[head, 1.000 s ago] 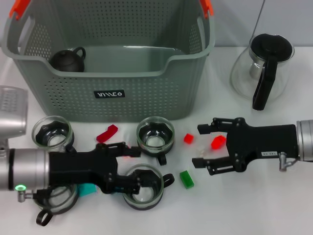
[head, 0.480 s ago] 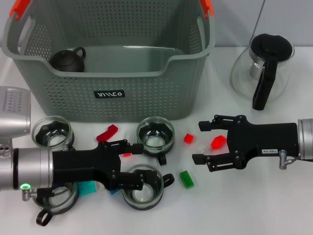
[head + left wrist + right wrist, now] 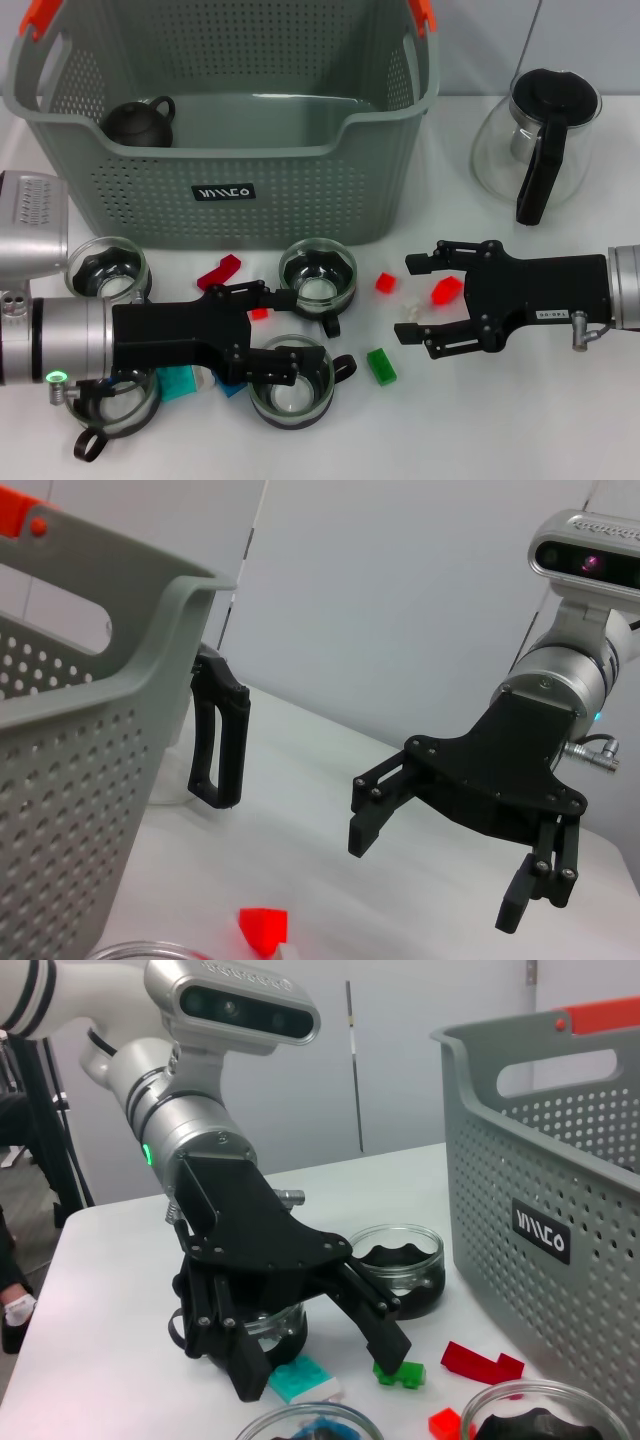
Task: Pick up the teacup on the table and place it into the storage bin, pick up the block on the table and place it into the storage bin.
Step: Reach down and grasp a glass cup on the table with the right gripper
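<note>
The grey-green storage bin [image 3: 300, 200] stands at the back with a black teapot [image 3: 140, 122] inside. Glass teacups sit in front of it: one [image 3: 318, 275] by the bin, one [image 3: 290, 388] nearer me, one [image 3: 106, 270] at the left. My left gripper [image 3: 290, 332] is open between the two middle cups, its lower finger over the nearer cup's rim. My right gripper [image 3: 405, 298] is open, with a red block [image 3: 446, 290] lying between its fingers. The left wrist view shows that right gripper [image 3: 437, 878] open, above the table. In the right wrist view the left gripper [image 3: 320, 1363] is open.
Other loose blocks lie about: red [image 3: 220, 271], small red [image 3: 385, 283], green [image 3: 381, 365], teal [image 3: 180, 383]. A glass carafe [image 3: 535, 140] with a black handle stands at the back right. Another cup [image 3: 120, 405] sits under my left arm.
My left gripper has slid a little to the right, farther in between the two middle cups. The right gripper has barely shifted and stays open around the red block.
</note>
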Controlling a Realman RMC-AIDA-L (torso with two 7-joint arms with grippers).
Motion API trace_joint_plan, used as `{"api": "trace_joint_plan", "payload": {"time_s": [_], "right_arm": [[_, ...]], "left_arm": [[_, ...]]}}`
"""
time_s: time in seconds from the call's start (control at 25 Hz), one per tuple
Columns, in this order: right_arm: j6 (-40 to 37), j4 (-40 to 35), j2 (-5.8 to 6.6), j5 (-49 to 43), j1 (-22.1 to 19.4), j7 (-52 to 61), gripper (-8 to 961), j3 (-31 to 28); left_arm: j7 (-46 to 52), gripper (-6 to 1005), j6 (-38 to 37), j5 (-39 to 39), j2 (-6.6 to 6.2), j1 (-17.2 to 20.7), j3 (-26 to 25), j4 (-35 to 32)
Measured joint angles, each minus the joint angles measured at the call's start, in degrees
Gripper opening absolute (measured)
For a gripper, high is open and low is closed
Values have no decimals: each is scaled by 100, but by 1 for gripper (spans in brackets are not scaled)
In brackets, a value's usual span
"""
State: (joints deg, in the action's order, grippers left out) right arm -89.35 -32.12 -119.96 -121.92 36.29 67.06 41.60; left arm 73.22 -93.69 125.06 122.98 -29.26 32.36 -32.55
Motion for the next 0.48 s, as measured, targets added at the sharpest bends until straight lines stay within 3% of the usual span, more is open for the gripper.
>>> {"api": "trace_joint_plan", "payload": {"time_s": [0.48], "right_arm": [[-22,-61,130,-7,35,92,916,145]], "left_arm": [[23,903,-71,-1,5,58,-17,3]]}}
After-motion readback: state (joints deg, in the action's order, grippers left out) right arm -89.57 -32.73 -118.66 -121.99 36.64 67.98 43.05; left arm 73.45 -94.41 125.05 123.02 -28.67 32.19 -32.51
